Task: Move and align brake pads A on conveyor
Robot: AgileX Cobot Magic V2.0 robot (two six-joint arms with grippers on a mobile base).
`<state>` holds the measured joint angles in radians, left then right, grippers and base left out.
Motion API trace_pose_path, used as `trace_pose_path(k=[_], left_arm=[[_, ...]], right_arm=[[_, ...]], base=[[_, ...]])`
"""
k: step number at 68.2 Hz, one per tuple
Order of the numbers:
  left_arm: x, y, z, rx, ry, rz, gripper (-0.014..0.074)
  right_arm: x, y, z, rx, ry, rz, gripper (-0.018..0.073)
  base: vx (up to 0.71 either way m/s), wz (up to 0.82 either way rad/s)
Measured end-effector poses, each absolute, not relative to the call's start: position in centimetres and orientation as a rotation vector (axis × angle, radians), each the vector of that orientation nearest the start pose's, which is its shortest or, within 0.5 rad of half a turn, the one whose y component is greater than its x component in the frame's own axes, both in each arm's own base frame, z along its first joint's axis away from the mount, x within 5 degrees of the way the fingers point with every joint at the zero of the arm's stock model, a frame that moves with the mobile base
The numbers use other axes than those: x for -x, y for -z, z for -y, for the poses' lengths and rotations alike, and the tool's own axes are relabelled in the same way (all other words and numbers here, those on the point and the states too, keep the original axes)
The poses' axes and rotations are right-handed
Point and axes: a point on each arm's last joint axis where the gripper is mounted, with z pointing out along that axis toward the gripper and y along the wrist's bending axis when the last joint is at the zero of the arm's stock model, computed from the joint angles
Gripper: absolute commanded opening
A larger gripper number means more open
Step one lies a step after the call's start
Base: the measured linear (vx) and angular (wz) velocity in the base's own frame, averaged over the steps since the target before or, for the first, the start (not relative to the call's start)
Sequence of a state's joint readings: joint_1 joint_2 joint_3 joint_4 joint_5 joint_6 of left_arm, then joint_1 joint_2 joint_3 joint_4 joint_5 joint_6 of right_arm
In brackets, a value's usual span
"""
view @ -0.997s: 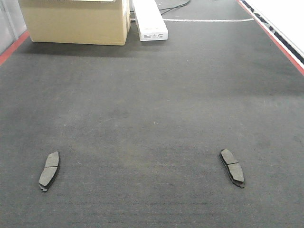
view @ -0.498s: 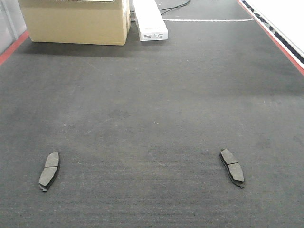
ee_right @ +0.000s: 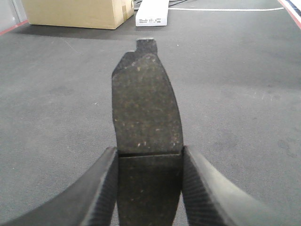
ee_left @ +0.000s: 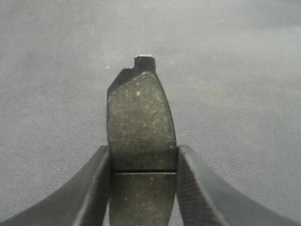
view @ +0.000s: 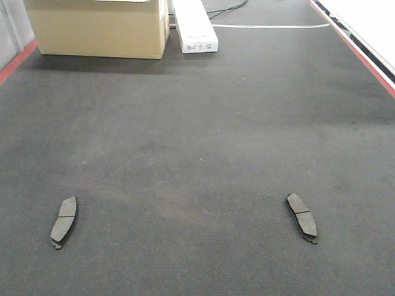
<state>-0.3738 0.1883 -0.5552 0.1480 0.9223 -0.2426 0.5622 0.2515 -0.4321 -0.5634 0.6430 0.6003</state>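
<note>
Two brake pads lie on the dark felt conveyor (view: pixel 197 123) in the front view, one at the near left (view: pixel 64 221) and one at the near right (view: pixel 302 217), both roughly lengthwise; neither gripper shows there. In the left wrist view my left gripper (ee_left: pixel 143 155) is shut on a third brake pad (ee_left: pixel 140 117), its fingers pressing the pad's sides at the centre groove. My right gripper (ee_right: pixel 149 153) is shut the same way on another brake pad (ee_right: pixel 146 103), tab end pointing away, above the belt.
A cardboard box (view: pixel 99 28) and a long white box (view: pixel 194 28) stand at the far end of the belt. Red stripes run along the left edge (view: pixel 15 61) and the right edge (view: pixel 370 61). A cable lies behind the white box.
</note>
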Motion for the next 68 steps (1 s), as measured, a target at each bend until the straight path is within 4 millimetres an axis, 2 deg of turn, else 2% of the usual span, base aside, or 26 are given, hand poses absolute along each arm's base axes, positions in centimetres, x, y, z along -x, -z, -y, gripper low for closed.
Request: trace_pose_path(k=[12, 21, 33, 43, 56, 68], left_arm=[[-3.0, -30.4, 0.2, -0.036, 0.311, -2.047, -0.0003], [-4.9, -31.4, 1.1, 0.035, 0.354, -2.088, 0.0002], [-10.2, -32.1, 3.2, 0.028, 0.301, -2.252, 0.0013], [-15.0, -31.5, 5.2, 0.023, 0.274, -2.375, 0.0020], [-21.1, -29.0, 7.8, 0.023, 0.253, -2.500, 0.0024], [-25.3, -25.7, 9.7, 0.052, 0.266, -2.592, 0.0029]], right_arm=[[-6.2, -29.3, -0.4, 0.174, -0.179, -1.847, -0.0004], [-6.2, -29.3, -0.4, 0.174, -0.179, -1.847, -0.0004], [-6.2, -29.3, -0.4, 0.174, -0.179, -1.847, -0.0004], [-6.2, -29.3, -0.4, 0.174, -0.179, -1.847, -0.0004], [-6.2, -29.3, -0.4, 0.174, -0.179, -1.847, -0.0004], [-6.2, -29.3, -0.4, 0.174, -0.179, -1.847, -0.0004]], base=[[0.00, 0.00], [0.00, 0.00], [0.00, 0.00], [0.00, 0.00], [0.00, 0.00], [0.00, 0.00]])
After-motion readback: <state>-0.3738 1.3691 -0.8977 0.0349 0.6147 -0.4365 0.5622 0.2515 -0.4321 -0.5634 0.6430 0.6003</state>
